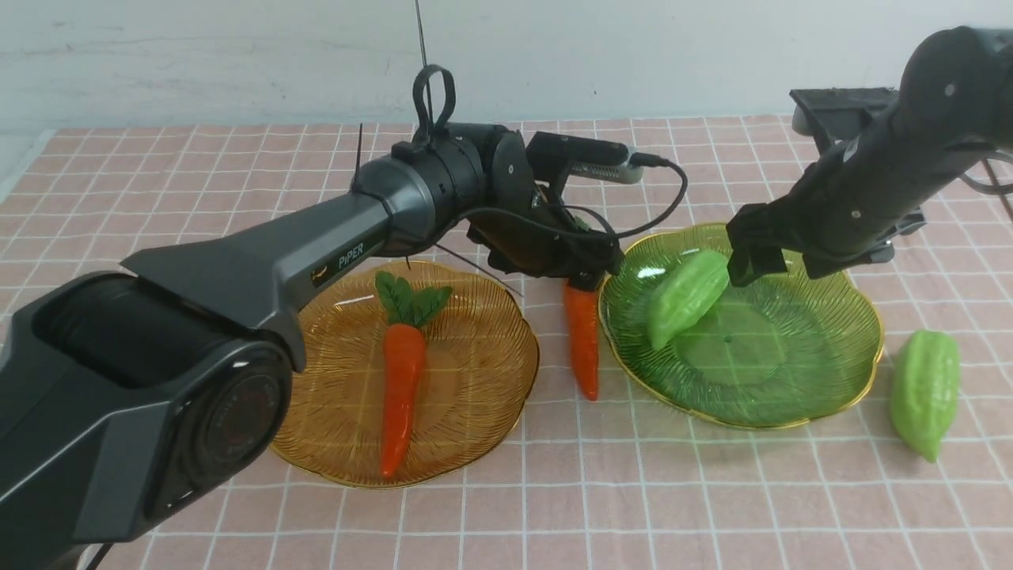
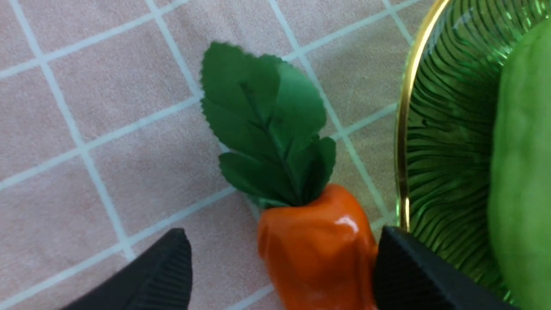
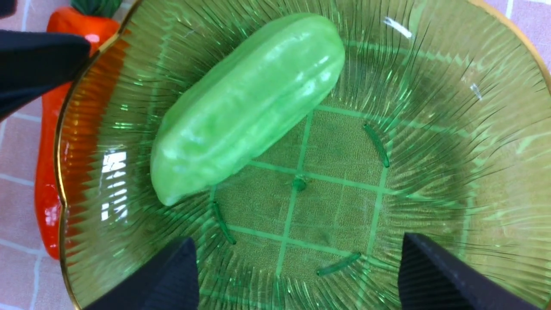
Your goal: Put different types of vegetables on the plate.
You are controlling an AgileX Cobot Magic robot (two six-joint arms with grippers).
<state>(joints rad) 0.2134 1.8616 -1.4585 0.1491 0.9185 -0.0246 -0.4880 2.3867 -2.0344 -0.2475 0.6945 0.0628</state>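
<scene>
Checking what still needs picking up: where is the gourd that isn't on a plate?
In the front view, the loose gourd lies on the checked cloth at the robot's far right, beside the green plate, apart from its rim.

White word "PiPER" on the grey casing of the left arm (image 1: 352, 255), small logo mark beside it

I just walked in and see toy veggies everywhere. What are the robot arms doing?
The left end effector is open around the top of a carrot lying on the cloth between the two plates, not gripping it yet. The right end effector hangs open over the green plate, where a gourd lies. A second carrot lies on the amber plate, and a second gourd lies on the cloth beside the green plate.
</scene>
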